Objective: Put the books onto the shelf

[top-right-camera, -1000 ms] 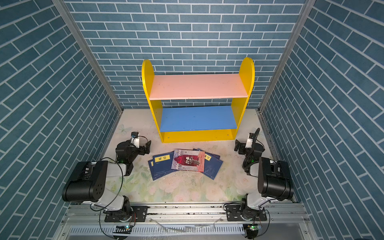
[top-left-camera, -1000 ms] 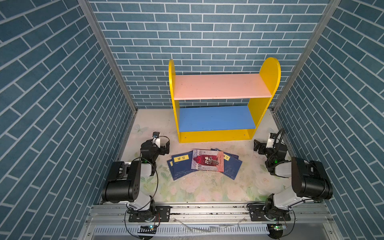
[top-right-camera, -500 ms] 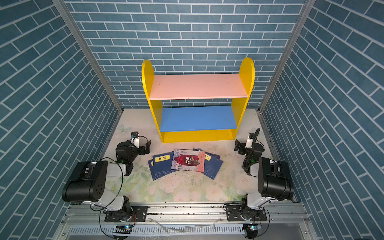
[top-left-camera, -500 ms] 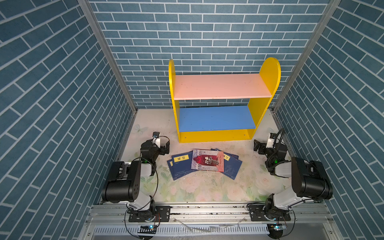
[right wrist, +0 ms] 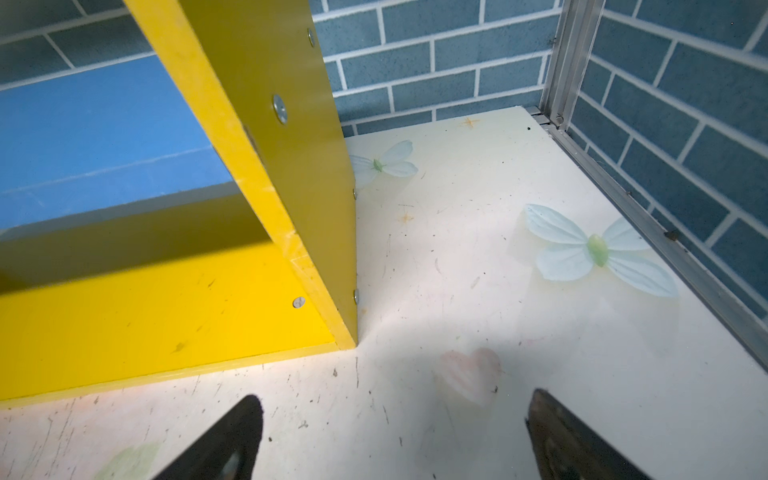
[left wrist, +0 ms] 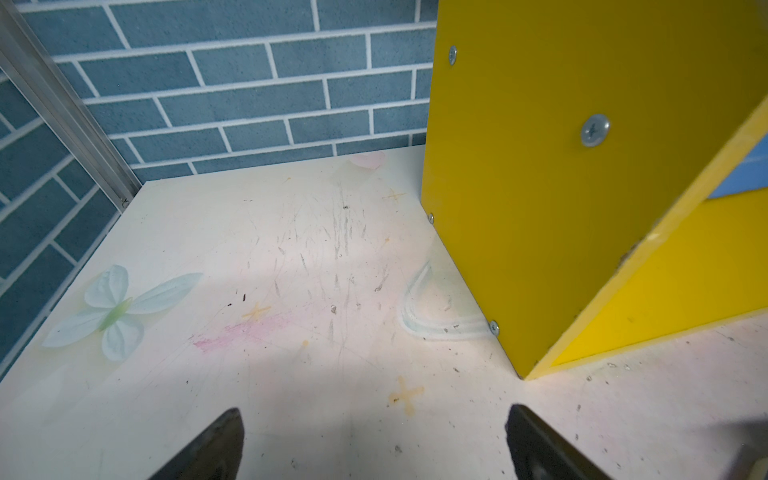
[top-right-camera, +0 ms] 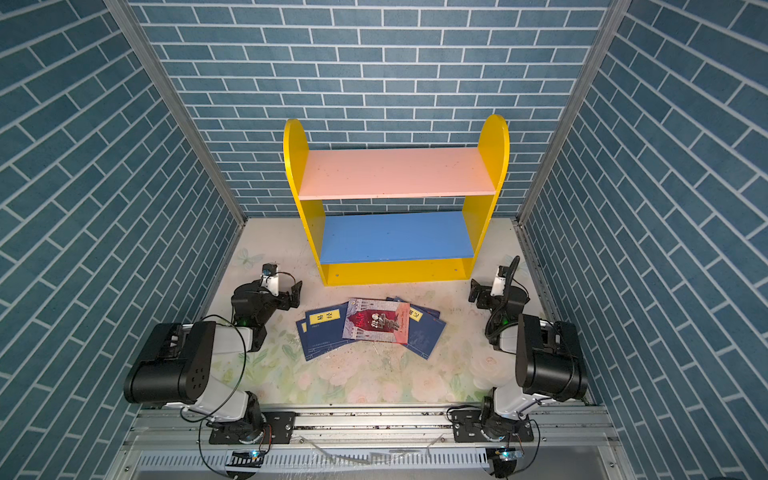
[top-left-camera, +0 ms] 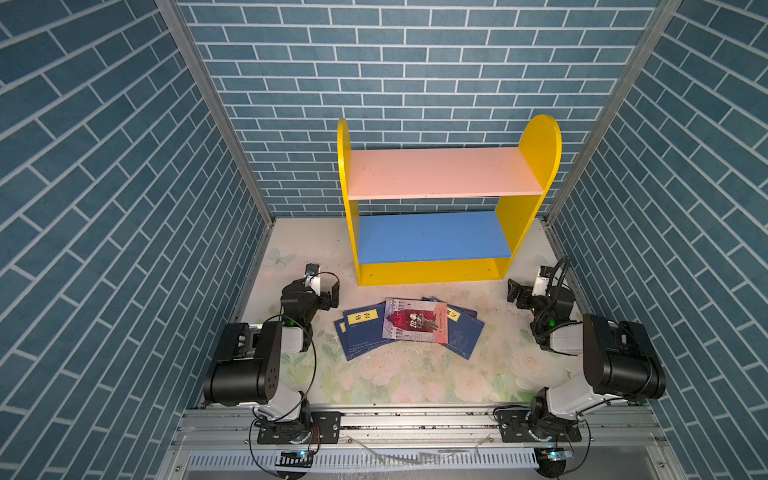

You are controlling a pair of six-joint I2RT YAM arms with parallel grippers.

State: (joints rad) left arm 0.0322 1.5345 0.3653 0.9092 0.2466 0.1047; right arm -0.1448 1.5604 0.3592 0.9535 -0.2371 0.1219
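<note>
Before shelf point(top-left-camera: 515, 224), on table point(top-left-camera: 415, 374): books point(top-left-camera: 399, 328), fanned flat and overlapping, just clear of base strip point(top-left-camera: 432, 272) and on neither board. Flanking the fan, well apart from it: left gripper point(left wrist: 374, 415) and right gripper point(right wrist: 395, 397), each close above bare table near a front corner of shelf, jaws spread wide, holding nothing; in wrist views, only tabletop between the fingertips.

Step in hand, by judgement: opening approach. No book taken, both boards bare, whole task ahead.

Next move, by judgement: reach inward to the fan, most likely for grey-and-red book point(top-left-camera: 415, 326), uppermost and pinned by nothing. Calls for a low, shallow entry at a free edge, thin covers lying flat offering little for jaws to bite; perhaps a lifted corner or a short slide first. Risk of dragging neighbours along, or of pinching two at once. Afterwards, a carry over base strip onto a board.

Count. Books: five, namely four navy books point(top-left-camera: 361, 338) and one grey-and-red, some navy ones showing only as edges under the pile. Yellow labels point(top-left-camera: 362, 318) in sight: three, the rest covered. Shelf: one, with two boards, pink board point(top-left-camera: 436, 172) above and blue board point(top-left-camera: 432, 237) below, and two side panels point(top-left-camera: 540, 145). Grippers: two, one per arm.
</note>
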